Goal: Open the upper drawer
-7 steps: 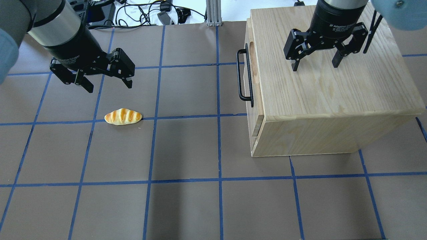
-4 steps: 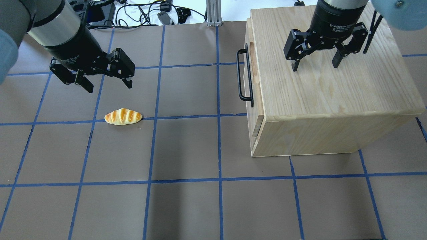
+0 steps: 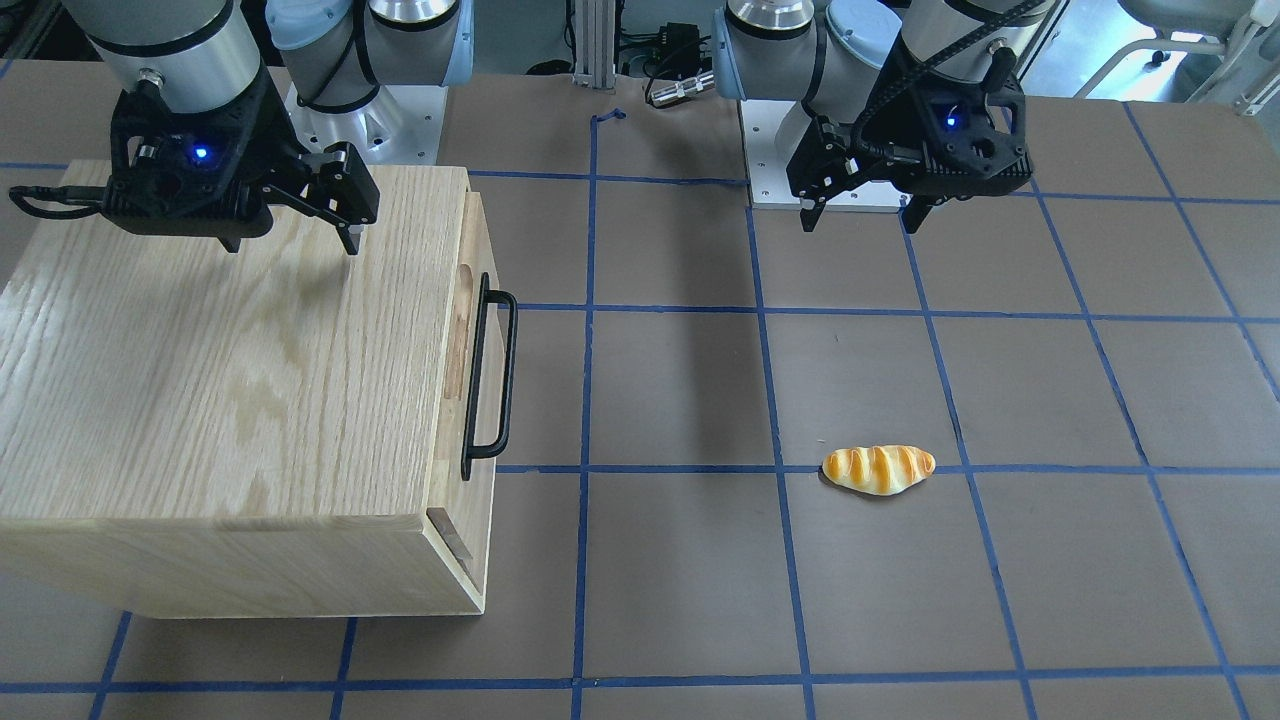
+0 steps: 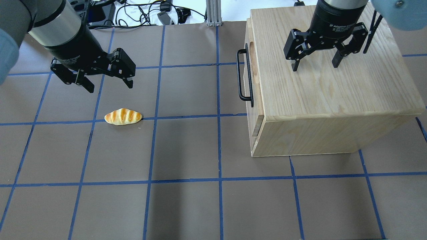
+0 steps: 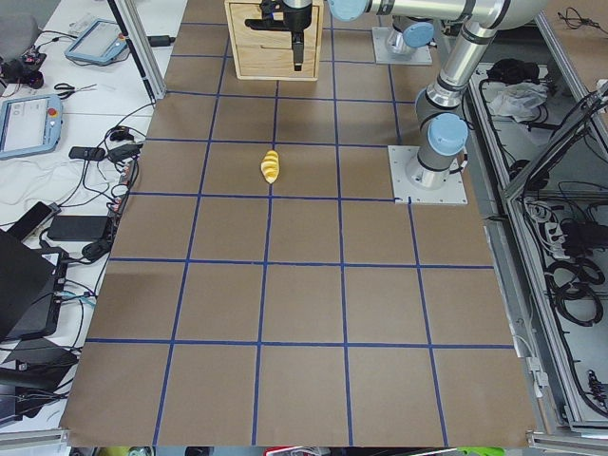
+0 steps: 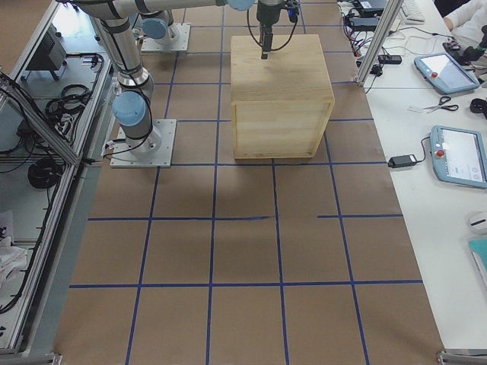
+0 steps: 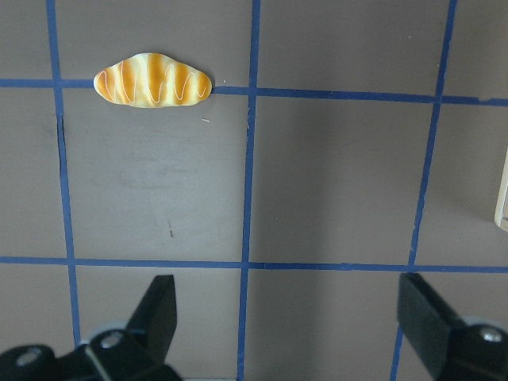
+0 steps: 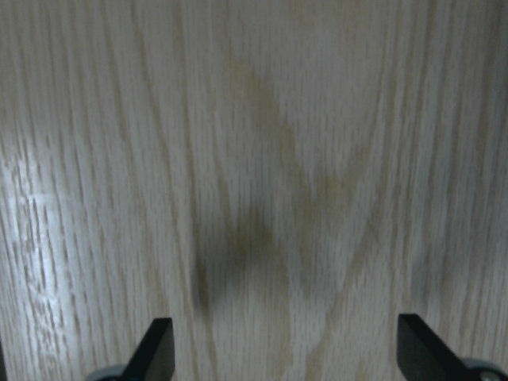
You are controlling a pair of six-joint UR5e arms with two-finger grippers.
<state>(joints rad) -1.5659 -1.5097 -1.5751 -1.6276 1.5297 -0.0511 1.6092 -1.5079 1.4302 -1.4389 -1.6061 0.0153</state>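
The upper drawer (image 4: 249, 40) sits pushed in at the top of the oak cabinet's (image 4: 327, 86) front, which faces the table's middle. Its long black bar handle (image 4: 244, 75) stands clear of the panel and also shows in the front-facing view (image 3: 490, 378). My right gripper (image 4: 315, 66) is open and empty, hovering over the cabinet's top, well to the right of the handle. My left gripper (image 4: 109, 87) is open and empty above the table, far to the left of the handle. The left wrist view shows its open fingers (image 7: 159, 309) over bare table.
A toy bread roll (image 4: 123, 116) lies on the brown table just in front of my left gripper; it also shows in the left wrist view (image 7: 153, 80). Cables and a metal post (image 4: 213, 13) lie beyond the table's far edge.
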